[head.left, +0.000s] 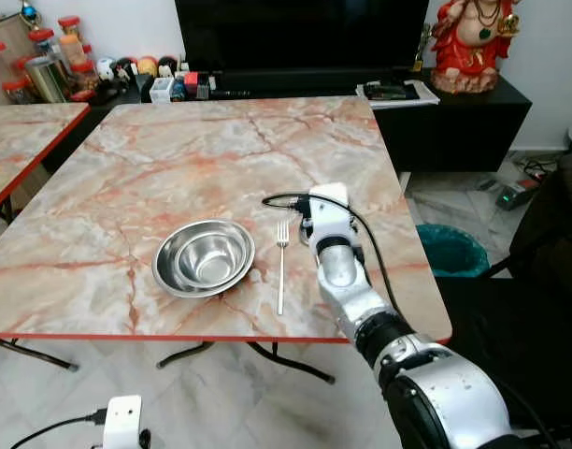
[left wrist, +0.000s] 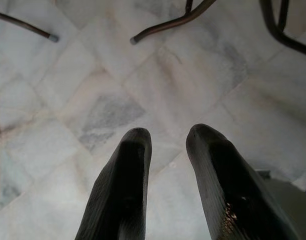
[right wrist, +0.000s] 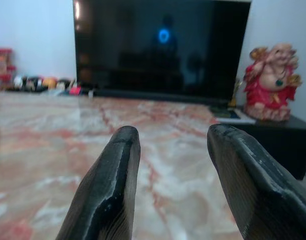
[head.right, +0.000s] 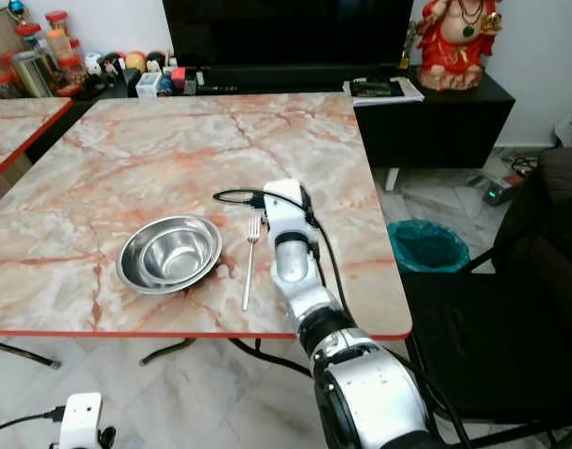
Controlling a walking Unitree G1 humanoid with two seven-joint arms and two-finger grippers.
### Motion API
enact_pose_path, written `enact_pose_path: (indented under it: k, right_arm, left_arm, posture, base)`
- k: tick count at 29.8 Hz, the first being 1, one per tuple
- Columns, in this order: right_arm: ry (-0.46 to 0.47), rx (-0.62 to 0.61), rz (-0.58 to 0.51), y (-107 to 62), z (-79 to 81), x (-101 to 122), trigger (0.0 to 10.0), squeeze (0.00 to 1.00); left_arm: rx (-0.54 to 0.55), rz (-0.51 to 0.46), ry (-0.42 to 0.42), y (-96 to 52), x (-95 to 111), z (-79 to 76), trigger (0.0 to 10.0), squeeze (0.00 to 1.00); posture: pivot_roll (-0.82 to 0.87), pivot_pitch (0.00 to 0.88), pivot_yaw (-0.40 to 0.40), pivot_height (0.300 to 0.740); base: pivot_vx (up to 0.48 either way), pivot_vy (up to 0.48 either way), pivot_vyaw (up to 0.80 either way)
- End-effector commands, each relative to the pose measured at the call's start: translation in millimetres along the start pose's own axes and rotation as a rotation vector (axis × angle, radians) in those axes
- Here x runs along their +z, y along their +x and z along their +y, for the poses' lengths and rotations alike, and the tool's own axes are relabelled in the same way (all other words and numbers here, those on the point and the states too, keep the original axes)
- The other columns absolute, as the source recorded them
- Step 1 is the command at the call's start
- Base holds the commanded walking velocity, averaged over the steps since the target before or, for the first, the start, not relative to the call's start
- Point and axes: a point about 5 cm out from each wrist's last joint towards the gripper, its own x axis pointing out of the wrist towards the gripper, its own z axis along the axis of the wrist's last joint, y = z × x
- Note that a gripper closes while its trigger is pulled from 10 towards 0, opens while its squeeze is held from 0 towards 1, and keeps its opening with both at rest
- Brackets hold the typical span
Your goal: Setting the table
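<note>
- The marble table (head.left: 174,159) carries a steel bowl (head.left: 204,257) near its near edge, with a fork (head.left: 281,265) lying just to the right of it, apart from the rim, tines pointing to the far side and handle toward the robot. That is the usual lay of a place setting, so this place looks largely done.
- The bowl seems to be two nested bowls, judging by the doubled inner rim, though the reflections make this hard to settle.
- The right gripper (right wrist: 170,165) is held low over the table just right of the fork's tines, the arm reaching in from the near right corner. Its two black fingers (right wrist: 110,185) stand parted with nothing between them, looking out across the marble toward the television (right wrist: 160,47) and the red figurine (right wrist: 273,82) on the black cabinet (head.left: 454,117).
- With the fingers released and the fork flat on the table beside them, my reading is that the fork has been let go and the arm is free to pull away without disturbing it.
- The left gripper (left wrist: 168,170) hangs idle below table level on the near left, fingers parted and empty, pointing at the tiled floor (left wrist: 118,100) and the table's metal legs (left wrist: 168,22).
- A green bin (head.left: 451,249) sits on the floor to the right of the table, well clear of the arm's path.
- The cable looped at the right wrist only looks close to the fork's tines from above; it is held clear of them.
</note>
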Motion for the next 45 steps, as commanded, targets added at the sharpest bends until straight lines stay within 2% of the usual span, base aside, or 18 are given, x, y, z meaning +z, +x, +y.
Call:
enact_pose_path:
  k: [1, 8, 14, 26, 45]
  right_arm:
    - [0.021, 0.009, -0.008, -6.4, -4.2, -8, 10.0, 0.00]
    - [0.017, -0.024, 0.007, -16.1, -22.8, -26, 10.0, 0.00]
    - [0.018, -0.049, -0.012, -15.9, -28.8, -24, 10.0, 0.00]
    - [0.021, -0.011, -0.022, -18.2, -29.0, -26, 10.0, 0.00]
    - [0.032, -0.010, -0.027, -17.4, -28.3, -24, 10.0, 0.00]
  left_arm:
    - [0.018, -0.004, -0.034, 0.6, 1, -2.1, 10.0, 0.00]
    - [0.015, -0.003, -0.045, 1.3, 2, -10.4, 10.0, 0.00]
    - [0.014, 0.008, -0.037, 0.9, 0, -10.3, 10.0, 0.00]
    - [0.019, -0.001, -0.070, 2.4, 5, -14.1, 10.0, 0.00]
    - [0.033, 0.006, -0.086, 1.5, 1, -12.8, 10.0, 0.00]
  posture:
    - [0.07, 0.000, 0.042, 0.719]
    - [0.05, 0.000, 0.033, 0.719]
    - [0.02, 0.000, 0.048, 0.719]
    - [0.03, 0.000, 0.027, 0.719]
    - [0.03, 0.000, 0.021, 0.719]
  base:
    - [0.000, 0.000, 0.00]
    - [0.000, 0.000, 0.00]
    - [0.000, 0.000, 0.00]
    - [0.000, 0.000, 0.00]
    - [0.000, 0.286, 0.00]
